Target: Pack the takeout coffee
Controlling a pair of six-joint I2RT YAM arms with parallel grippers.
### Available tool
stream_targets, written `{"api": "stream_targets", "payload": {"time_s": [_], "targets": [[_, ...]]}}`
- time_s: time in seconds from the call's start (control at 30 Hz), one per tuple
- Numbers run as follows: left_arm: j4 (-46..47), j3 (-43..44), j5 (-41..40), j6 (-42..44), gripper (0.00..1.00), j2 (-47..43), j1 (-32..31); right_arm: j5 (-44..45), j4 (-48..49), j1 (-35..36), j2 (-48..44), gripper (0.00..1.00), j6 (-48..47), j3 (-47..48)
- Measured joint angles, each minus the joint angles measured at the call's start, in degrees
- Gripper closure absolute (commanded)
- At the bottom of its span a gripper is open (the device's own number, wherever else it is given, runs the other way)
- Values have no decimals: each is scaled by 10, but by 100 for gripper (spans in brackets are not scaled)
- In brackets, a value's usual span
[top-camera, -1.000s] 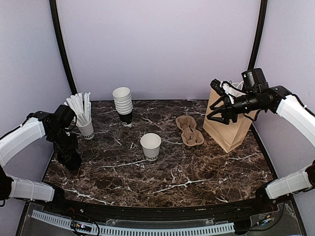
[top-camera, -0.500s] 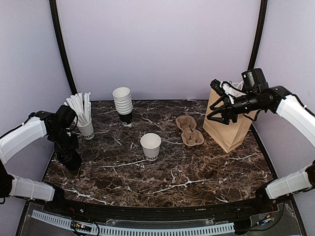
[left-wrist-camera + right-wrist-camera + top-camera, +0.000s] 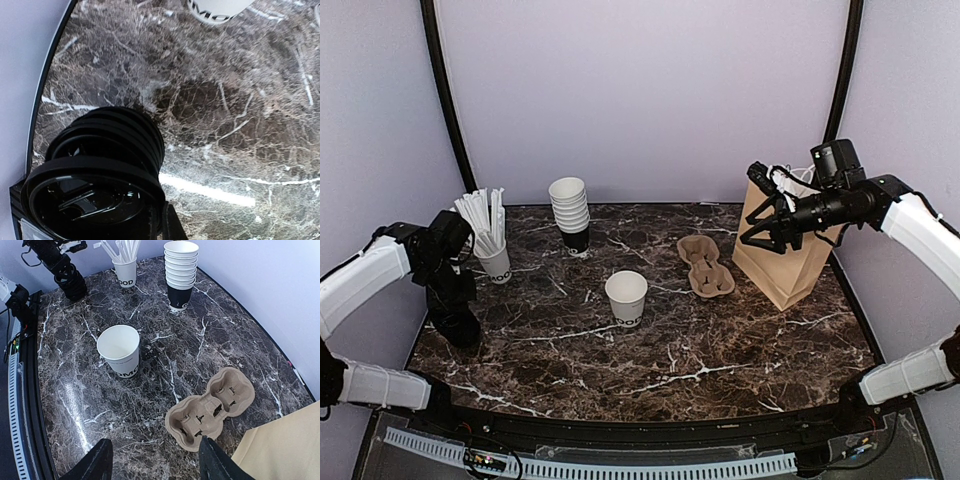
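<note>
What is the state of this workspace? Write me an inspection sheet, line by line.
Surface: dark marble tabletop, no spills seen.
Job's things: one open white cup, lidless, at centre; stack of black lids at the left edge; brown paper bag upright, far right; no capped cup seen.
Clutter: cup carrier, empty, left of the bag; stack of lidless cups and cup of white sticks at the back.
Grippers: left gripper shut on the top lid; right gripper open, raised by the bag's top.
Cables: black cables looped at the right wrist.
Surroundings: plain lilac walls.
</note>
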Motion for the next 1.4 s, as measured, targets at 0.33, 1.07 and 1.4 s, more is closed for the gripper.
{"api": "stream_targets", "payload": {"time_s": [0.33, 1.07, 1.4], "targets": [[-30, 71, 11, 19, 100, -37, 0, -2, 0, 0, 5, 40, 0, 0], [371, 25, 438, 36, 100, -87, -182, -54, 26, 52, 86, 11, 55, 45], [709, 19, 589, -37, 100, -13, -197, -117, 87, 176, 190, 8, 159, 160]]}}
